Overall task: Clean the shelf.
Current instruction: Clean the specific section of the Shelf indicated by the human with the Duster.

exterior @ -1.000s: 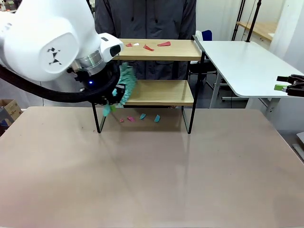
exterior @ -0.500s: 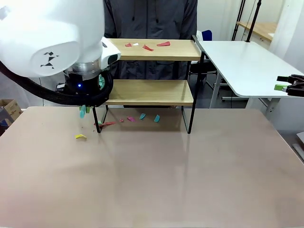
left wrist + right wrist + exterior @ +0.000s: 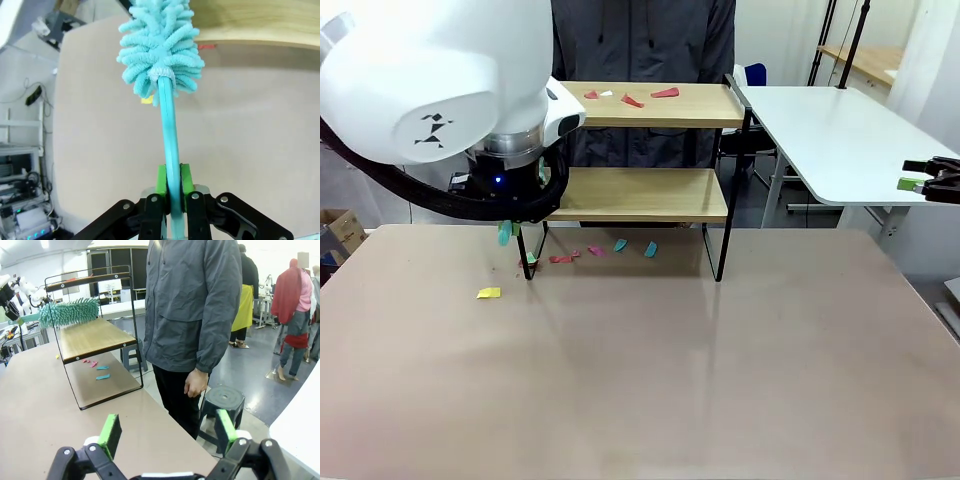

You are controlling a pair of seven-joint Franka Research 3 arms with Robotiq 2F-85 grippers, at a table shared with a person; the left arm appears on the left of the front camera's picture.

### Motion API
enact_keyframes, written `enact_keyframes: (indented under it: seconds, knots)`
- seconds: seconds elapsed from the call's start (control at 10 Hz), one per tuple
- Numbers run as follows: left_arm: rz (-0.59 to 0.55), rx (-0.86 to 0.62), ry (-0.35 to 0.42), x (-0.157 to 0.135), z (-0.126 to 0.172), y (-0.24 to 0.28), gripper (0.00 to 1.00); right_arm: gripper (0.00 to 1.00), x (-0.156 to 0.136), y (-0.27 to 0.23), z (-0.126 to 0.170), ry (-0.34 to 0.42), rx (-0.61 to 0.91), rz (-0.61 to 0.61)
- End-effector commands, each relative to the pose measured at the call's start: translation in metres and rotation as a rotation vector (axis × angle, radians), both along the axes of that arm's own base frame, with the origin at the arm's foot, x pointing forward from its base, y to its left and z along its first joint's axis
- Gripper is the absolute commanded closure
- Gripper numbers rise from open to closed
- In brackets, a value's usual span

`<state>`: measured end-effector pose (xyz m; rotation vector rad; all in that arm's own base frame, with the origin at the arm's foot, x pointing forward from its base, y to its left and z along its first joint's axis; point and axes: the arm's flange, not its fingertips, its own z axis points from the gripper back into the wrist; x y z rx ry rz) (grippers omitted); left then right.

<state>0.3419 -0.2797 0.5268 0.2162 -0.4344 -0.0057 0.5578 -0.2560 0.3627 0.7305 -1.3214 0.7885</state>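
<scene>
The shelf point(image 3: 650, 194) stands at the table's far side, with a person behind it. Three red scraps point(image 3: 632, 100) lie on its top board; its lower board point(image 3: 95, 337) looks bare. My left gripper point(image 3: 172, 186) is shut on the handle of a teal fluffy duster point(image 3: 160, 45), whose head sits just off the shelf's left end point(image 3: 70, 311). In the front view my left arm point(image 3: 440, 90) hides most of the duster; a teal bit point(image 3: 504, 234) shows beneath it. My right gripper point(image 3: 167, 432) is open and holds nothing, far off to the right point(image 3: 925, 180).
Pink, red and blue scraps point(image 3: 620, 246) lie on the table under the shelf, and a yellow scrap point(image 3: 488, 293) lies left of its front leg. A white table point(image 3: 830, 130) adjoins at the right. A black stool point(image 3: 222, 400) stands by the person point(image 3: 195, 315).
The duster has swept left off the lower board's left end. A yellow scrap and a red scrap have dropped onto the table by the shelf's left leg. The right arm is still.
</scene>
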Motion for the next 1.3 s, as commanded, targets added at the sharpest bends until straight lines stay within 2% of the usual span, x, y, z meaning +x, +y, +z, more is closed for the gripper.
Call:
enact_keyframes:
  seconds: [0.0,0.3,0.6,0.8,1.0,1.2]
  knots:
    - [-0.218,-0.151,-0.009,-0.012,0.015,0.010,0.87,0.00,0.000,0.002,0.005,0.014,0.004,-0.007]
    - [-0.431,-0.268,0.073,-0.022,0.021,0.021,0.87,0.00,0.000,0.002,0.005,0.014,0.004,-0.007]
    - [-0.678,-0.296,0.242,-0.039,0.038,0.038,0.87,0.00,0.000,0.002,0.005,0.014,0.004,-0.007]
    - [-0.808,-0.363,0.321,-0.048,0.052,0.056,0.87,0.00,0.000,0.002,0.005,0.014,0.004,-0.007]
    - [-0.845,-0.389,0.420,-0.060,0.071,0.083,0.87,0.00,0.000,0.002,0.005,0.014,0.004,-0.007]
    - [-0.860,-0.330,0.597,-0.078,0.091,0.111,0.87,0.00,0.000,0.002,0.005,0.014,0.004,-0.007]
